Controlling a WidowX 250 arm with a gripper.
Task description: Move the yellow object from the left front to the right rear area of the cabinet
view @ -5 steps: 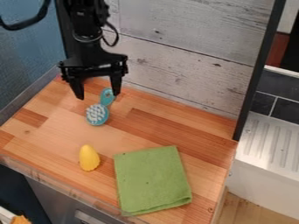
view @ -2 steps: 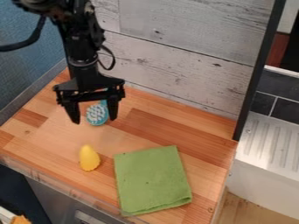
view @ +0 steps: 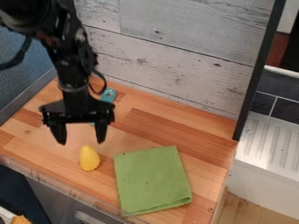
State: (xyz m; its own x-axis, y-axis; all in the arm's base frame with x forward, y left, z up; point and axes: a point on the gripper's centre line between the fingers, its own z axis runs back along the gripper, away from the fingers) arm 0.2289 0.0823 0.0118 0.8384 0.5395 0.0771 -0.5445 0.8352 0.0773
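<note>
Spread claw nr. yellow obj., prob. just above counter

Toy kitchen, wooden counter, white sink unit

The tool hides most of the teal brush; the bottom edge cuts off an orange object.

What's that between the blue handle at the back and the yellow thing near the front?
In the camera view, the black gripper hangs between the blue handle and the yellow object, over the wooden counter.
</note>
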